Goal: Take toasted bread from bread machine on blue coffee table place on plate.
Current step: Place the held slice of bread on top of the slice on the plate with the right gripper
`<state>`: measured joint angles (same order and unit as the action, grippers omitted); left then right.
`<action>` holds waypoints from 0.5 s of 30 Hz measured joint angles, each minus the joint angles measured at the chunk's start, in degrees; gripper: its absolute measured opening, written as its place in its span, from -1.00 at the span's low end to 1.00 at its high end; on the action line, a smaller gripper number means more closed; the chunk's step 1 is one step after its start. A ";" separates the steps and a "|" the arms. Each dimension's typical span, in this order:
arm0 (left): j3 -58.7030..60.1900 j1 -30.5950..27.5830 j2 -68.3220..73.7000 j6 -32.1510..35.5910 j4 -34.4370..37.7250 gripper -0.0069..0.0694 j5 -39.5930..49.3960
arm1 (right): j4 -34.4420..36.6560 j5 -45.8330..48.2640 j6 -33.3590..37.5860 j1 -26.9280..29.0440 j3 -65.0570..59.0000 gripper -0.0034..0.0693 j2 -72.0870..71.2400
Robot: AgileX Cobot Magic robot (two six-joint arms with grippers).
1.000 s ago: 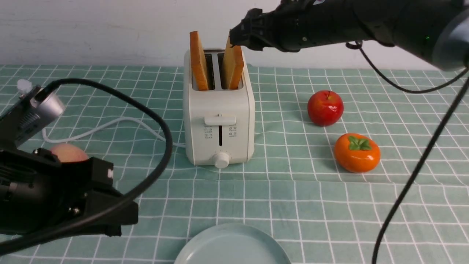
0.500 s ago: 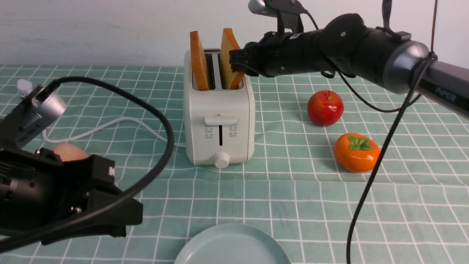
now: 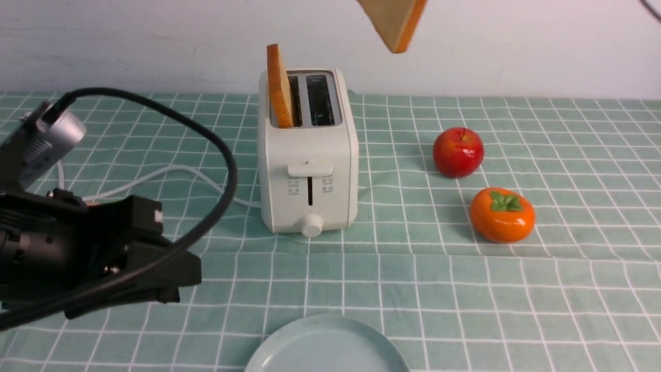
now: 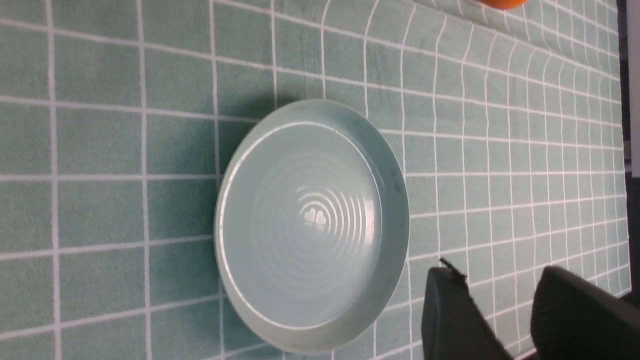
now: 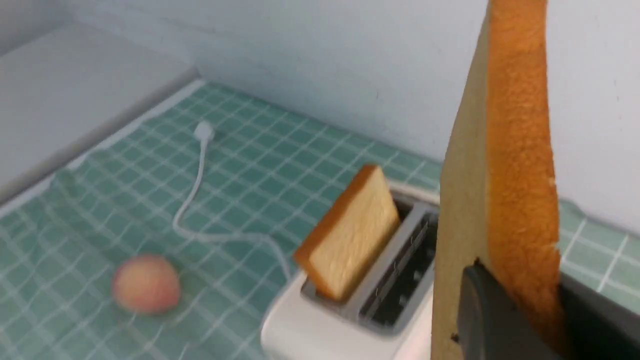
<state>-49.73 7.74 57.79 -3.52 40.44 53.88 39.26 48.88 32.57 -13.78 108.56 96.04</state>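
Right gripper [image 5: 532, 312] is clamped across the crust edge of 1 slice of toasted bread [image 5: 500, 190], held clear of the bread machine [image 3: 309, 170]. On the front view only the slice's corner shows, at the top edge, above and to the right of the machine. The other slice [image 3: 279, 88] stands leaning in the left of the 2 slots; the right slot is empty. Left gripper [image 4: 510, 325] has its fingers apart, holding nothing, near the plate [image 4: 390, 165], which lies on the blue coffee table [image 3: 465, 289] in front of the machine.

For the carry, I would keep the squeeze steady, bring the slice toward me and descend over the plate's middle. I would tip it flat and let go low so it cannot slide off the glossy rim. I would also stay clear of the parked left gripper.

As for writing, the icons [image 3: 294, 184] by the lever are too small to read. A white mark [image 3: 156, 216] on the left arm is cut off. The plate's centre carries a small heart-like relief [image 4: 315, 217] and no words.
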 joint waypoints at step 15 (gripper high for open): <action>0.00 0.00 2.45 0.00 -1.80 -0.19 -4.86 | 25.90 19.05 15.85 -8.55 -34.78 -0.67 -2.26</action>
<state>-49.73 7.74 60.25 -3.52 38.64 49.02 65.16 67.93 48.42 -22.33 73.79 93.79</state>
